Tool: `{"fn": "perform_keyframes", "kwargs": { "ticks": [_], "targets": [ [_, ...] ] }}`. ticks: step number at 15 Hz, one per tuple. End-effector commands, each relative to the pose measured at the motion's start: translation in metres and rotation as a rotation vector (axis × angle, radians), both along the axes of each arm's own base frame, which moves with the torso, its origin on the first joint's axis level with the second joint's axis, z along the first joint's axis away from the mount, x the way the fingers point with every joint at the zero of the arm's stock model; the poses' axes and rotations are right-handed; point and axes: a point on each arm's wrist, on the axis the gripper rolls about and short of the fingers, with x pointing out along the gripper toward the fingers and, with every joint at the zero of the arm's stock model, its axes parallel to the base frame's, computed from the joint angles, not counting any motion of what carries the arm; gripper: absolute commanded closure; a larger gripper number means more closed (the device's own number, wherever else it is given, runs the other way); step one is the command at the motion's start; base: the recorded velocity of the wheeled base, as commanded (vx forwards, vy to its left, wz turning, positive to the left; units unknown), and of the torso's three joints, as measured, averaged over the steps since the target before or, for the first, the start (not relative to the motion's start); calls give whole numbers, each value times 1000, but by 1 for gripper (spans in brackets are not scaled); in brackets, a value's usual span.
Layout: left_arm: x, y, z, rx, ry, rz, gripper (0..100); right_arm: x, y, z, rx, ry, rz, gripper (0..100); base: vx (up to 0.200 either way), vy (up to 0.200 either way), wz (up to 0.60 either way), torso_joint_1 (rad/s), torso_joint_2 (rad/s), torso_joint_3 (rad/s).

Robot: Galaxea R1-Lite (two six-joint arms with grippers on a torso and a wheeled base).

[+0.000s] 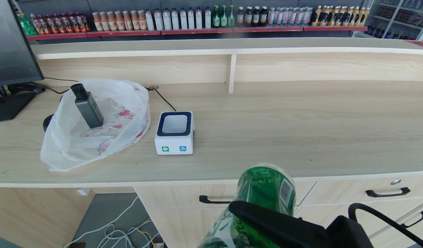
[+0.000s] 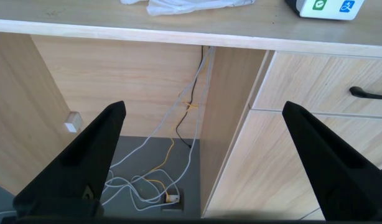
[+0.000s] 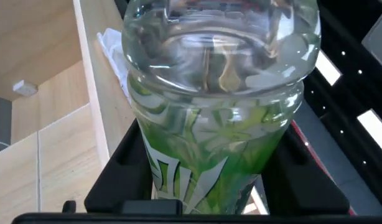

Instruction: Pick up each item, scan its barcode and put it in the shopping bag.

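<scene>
My right gripper (image 1: 266, 213) is shut on a green plastic bottle (image 1: 263, 193), held tilted in front of the counter's front edge, its barcode label facing right. The wrist view shows the bottle (image 3: 216, 118) from its clear upper part, clamped between the black fingers (image 3: 125, 168). The white scanner box (image 1: 174, 132) with a dark-framed window stands on the counter. Left of it lies the white shopping bag (image 1: 94, 131), open, with a grey bottle (image 1: 88, 106) standing inside. My left gripper (image 2: 200, 155) hangs open in front of the counter edge, nothing between its fingers.
A dark monitor (image 1: 11, 41) stands at the counter's far left. A cable (image 1: 165, 100) runs from the back to the scanner. Drawers with black handles (image 1: 387, 193) sit under the counter. Loose cables (image 2: 153, 180) lie on the floor below.
</scene>
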Motion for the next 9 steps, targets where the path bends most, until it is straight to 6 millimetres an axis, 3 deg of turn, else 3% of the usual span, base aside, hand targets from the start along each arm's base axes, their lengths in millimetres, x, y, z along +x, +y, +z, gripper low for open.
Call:
{"fn": "perform_keyframes", "kwargs": {
  "ticks": [1,9],
  "targets": [
    [0,0,0,0,-1,0,0,0,-1,2,-12,-50,-21,100,0,0,0,0,0,0],
    [0,0,0,0,-1,0,0,-3,-12,12,-103,-343,-130,100,0,0,0,0,0,0]
  ]
}}
